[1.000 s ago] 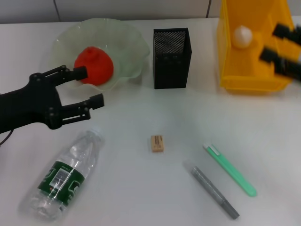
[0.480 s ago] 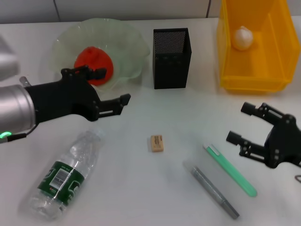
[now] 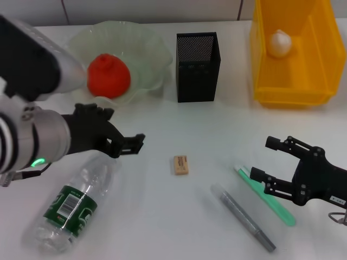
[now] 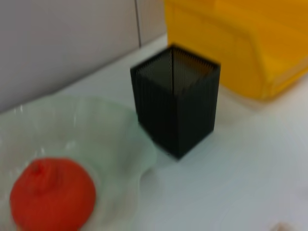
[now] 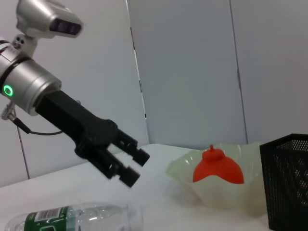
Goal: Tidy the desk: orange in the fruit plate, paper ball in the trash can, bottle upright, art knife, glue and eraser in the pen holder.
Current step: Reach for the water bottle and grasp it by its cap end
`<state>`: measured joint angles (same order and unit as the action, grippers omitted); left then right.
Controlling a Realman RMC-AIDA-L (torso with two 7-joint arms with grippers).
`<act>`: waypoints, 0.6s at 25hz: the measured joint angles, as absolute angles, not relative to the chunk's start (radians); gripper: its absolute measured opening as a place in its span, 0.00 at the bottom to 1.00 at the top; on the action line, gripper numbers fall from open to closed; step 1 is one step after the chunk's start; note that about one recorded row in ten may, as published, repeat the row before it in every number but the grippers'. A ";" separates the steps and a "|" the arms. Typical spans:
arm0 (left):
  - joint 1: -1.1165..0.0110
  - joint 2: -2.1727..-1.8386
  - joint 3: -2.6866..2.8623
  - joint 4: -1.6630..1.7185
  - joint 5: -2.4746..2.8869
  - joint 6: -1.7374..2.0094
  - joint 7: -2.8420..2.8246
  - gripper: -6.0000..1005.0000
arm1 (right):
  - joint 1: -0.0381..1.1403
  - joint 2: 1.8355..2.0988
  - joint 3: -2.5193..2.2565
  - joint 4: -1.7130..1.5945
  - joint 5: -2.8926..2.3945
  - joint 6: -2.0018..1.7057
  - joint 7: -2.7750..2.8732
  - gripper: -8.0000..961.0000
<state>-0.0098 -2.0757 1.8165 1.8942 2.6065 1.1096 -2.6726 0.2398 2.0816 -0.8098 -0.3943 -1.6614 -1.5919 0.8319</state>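
Note:
The orange (image 3: 108,76) rests in the pale green fruit plate (image 3: 147,44); the left wrist view shows the orange (image 4: 50,199) in the plate (image 4: 113,139) too. A white paper ball (image 3: 280,43) lies inside the yellow trash can (image 3: 293,86). The bottle (image 3: 76,200) lies on its side at the front left. Just above its cap end my left gripper (image 3: 122,129) hangs open and holds nothing. The tan eraser (image 3: 181,164) lies mid-table. My right gripper (image 3: 262,158) is open beside the green art knife (image 3: 267,197). A grey glue stick (image 3: 246,218) lies next to the knife. The black mesh pen holder (image 3: 198,67) stands upright.
The right wrist view looks across the table at my left gripper (image 5: 134,166), the lying bottle (image 5: 72,219), the orange (image 5: 218,168) and the pen holder (image 5: 288,180). The trash can (image 4: 240,38) stands close to the pen holder (image 4: 175,103).
My left gripper has come down from the fruit plate toward the bottle's cap end. My right gripper left the trash can, dropped toward the table and moved nearer the art knife.

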 joint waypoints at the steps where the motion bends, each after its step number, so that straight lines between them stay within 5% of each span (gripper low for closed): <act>1: -0.024 -2.075 1.832 1.893 2.649 1.128 -2.703 0.75 | 0.241 2.082 -0.810 -0.392 -1.662 -1.587 0.831 0.83; 15: -0.116 -2.080 1.848 1.811 2.760 1.239 -2.873 0.72 | 0.261 2.083 -0.811 -0.362 -1.672 -1.554 0.826 0.83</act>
<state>-0.1155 -2.0799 1.8476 1.8113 2.7601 1.2389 -2.8735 0.2606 2.0825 -0.8114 -0.3619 -1.6724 -1.5537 0.8259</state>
